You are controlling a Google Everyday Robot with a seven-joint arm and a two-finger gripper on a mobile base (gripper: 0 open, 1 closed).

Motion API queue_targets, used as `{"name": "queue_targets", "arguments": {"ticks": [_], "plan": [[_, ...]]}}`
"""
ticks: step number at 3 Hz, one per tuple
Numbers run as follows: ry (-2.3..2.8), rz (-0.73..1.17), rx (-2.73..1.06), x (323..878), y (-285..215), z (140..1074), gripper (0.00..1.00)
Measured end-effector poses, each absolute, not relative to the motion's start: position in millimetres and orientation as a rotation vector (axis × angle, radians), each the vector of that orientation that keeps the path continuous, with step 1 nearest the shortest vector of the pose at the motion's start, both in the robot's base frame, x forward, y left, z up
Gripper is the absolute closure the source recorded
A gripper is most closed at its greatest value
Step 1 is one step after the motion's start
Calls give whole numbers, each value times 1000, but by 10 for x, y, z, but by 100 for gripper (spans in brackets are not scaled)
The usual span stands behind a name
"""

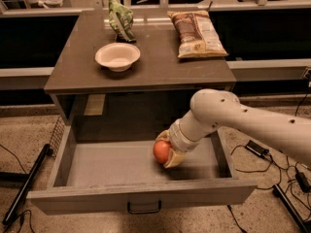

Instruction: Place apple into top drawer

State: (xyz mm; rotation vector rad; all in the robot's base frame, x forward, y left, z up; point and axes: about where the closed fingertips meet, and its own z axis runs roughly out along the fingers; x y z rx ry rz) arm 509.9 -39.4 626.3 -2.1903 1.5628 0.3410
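The top drawer (97,166) is pulled wide open, with a grey flat bottom and a small dark handle (144,207) on its front panel. My gripper (166,151) is inside the drawer, right of its middle, opening around the red-orange apple (161,151). The apple is low over the drawer bottom; I cannot tell whether it touches it. My white arm (243,120) reaches in from the right.
On the cabinet top (150,67) stand a white bowl (117,56), a green bag (120,19) and a brown chip bag (197,32). Cables (257,149) lie on the floor to the right. A dark stand leg (26,183) lies at the left.
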Motion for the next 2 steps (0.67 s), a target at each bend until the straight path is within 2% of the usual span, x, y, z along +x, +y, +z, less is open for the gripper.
{"name": "queue_targets", "arguments": {"ticks": [2], "plan": [[1569, 417, -2251, 5039, -432, 6165, 38]]}}
